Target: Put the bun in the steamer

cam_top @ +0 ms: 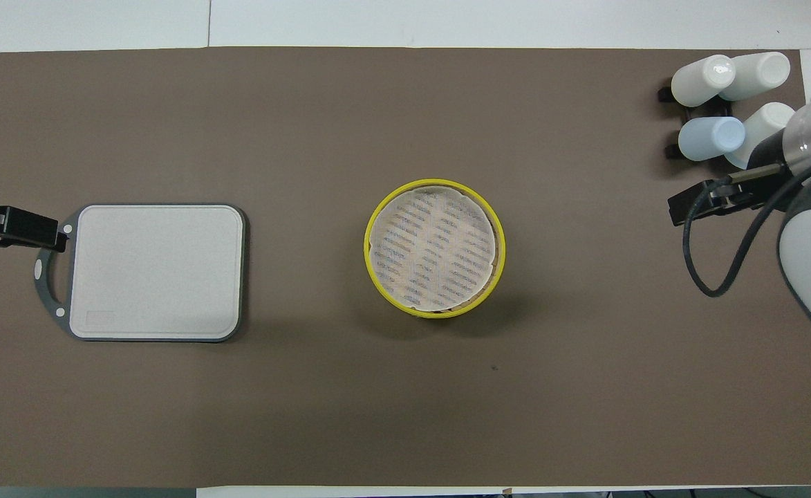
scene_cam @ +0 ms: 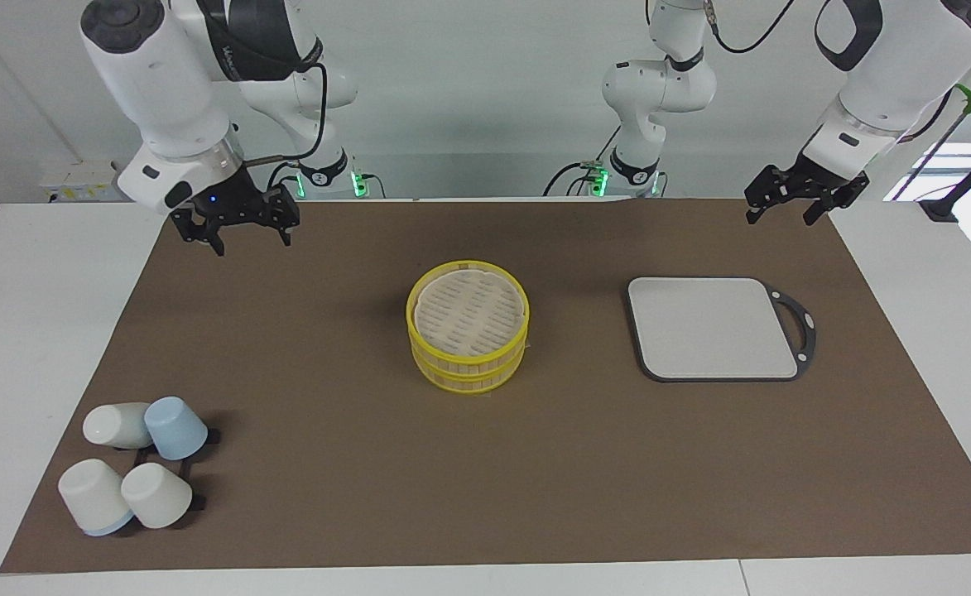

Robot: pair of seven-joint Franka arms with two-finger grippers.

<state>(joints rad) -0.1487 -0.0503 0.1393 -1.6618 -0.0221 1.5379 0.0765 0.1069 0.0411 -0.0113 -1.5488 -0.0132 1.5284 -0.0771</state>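
Observation:
The steamer is a round yellow-rimmed basket in two stacked tiers, standing at the middle of the brown mat, and its pale slatted top faces up. No bun shows in either view; it is hidden or out of view. My right gripper is open and empty, raised over the mat's edge at the right arm's end; the overhead view shows it near the cups. My left gripper is open and empty, raised over the mat's edge at the left arm's end, and in the overhead view it covers the board's handle.
A grey rectangular board with a black rim and handle lies toward the left arm's end, beside the steamer. Several white and pale-blue cups lie tipped on a black rack at the right arm's end, farther from the robots.

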